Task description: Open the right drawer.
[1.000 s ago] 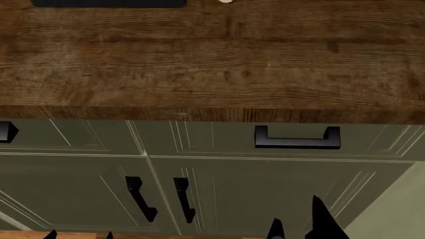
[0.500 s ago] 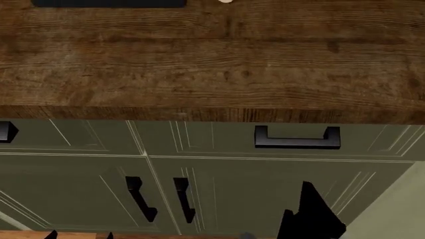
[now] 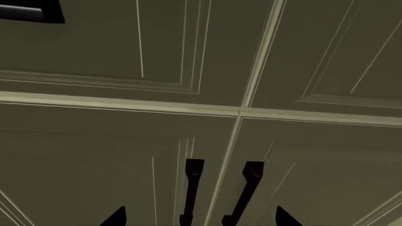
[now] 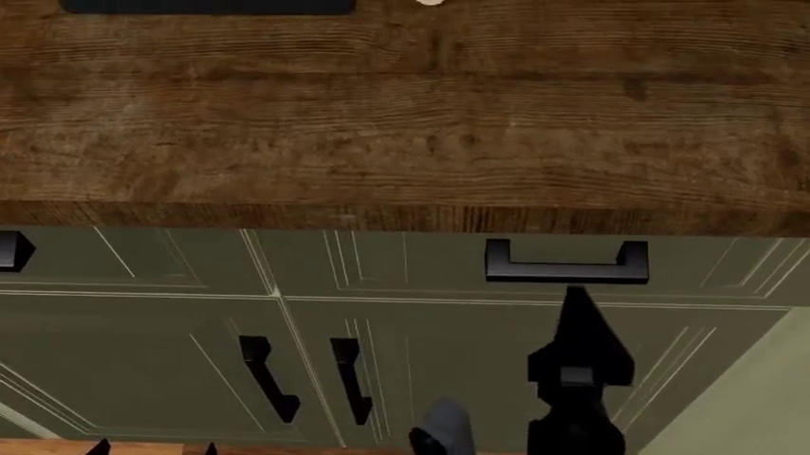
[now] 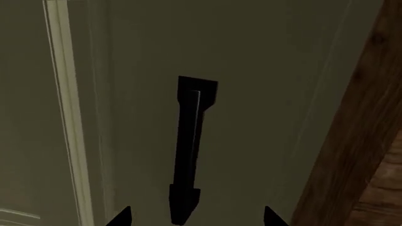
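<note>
The right drawer [image 4: 708,270] is an olive-green front under the wooden counter, flush with the neighbouring fronts. Its black bar handle [image 4: 566,263] is horizontal in the head view. My right gripper [image 4: 578,318] is raised just below that handle, apart from it. In the right wrist view the handle [image 5: 188,146] runs between my spread fingertips [image 5: 119,217], and the right gripper [image 5: 196,219] is open with nothing held. My left gripper [image 3: 201,219] is open, facing the cabinet doors; only its tips [image 4: 95,446] show at the head view's lower edge.
The wooden countertop [image 4: 405,114] overhangs the drawers. The twin left drawer [image 4: 127,258] has its handle [image 4: 13,252] at the left edge. Below, two cabinet doors carry vertical black handles [image 4: 268,377] [image 4: 351,379]. A pale strip [image 4: 760,398] shows at the lower right.
My right gripper has risen from the bottom edge of the head view to just under the right drawer's handle. The drawer and the left gripper have not moved.
</note>
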### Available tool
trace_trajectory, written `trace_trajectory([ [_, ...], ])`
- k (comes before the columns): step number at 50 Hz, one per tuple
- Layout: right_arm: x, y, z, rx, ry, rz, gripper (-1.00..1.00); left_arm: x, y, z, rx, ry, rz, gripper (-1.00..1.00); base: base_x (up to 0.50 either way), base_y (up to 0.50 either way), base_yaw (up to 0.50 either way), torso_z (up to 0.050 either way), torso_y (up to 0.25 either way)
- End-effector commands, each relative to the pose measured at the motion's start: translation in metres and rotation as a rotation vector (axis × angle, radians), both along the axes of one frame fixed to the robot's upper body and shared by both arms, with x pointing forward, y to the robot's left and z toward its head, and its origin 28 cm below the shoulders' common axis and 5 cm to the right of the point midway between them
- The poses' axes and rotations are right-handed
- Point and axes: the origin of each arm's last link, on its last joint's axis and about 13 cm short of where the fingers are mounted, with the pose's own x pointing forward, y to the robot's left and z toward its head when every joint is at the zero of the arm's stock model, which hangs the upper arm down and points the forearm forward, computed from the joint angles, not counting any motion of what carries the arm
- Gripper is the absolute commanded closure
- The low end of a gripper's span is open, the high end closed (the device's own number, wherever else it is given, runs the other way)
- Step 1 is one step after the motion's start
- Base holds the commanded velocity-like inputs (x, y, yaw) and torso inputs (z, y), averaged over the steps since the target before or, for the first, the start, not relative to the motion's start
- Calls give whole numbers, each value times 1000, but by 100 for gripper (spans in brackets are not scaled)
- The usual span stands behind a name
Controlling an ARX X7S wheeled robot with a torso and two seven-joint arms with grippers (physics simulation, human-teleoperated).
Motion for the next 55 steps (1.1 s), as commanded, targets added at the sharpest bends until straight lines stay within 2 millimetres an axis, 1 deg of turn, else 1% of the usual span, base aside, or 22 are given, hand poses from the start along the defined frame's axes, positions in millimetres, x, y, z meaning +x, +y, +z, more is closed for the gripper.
trace_trajectory([
  [1,12,-1,7,-62,-19,-17,-100,0,-1,0,3,2,-4,-100,0,0,0,0,0],
  [10,22,-2,3,-77,-16,-14,-100,0,-1,0,3,1,-5,-100,0,0,0,0,0],
  [19,30,-2,7,-90,-17,-46,-100,0,-1,0,4,1,-8,-100,0,0,0,0,0],
  [37,30,-1,7,-90,-17,-46,-100,0,-1,0,4,1,-8,-100,0,0,0,0,0],
  [41,34,-1,4,-103,-24,-76,-100,-1,-2,-1,6,4,-12,-100,0,0,0,0,0],
  [48,41,0,0,-109,-22,-76,-100,-1,-2,-1,7,2,-20,-100,0,0,0,0,0],
  [55,50,-1,-14,-100,9,-69,-100,-2,-3,0,7,0,-24,-100,0,0,0,0,0],
])
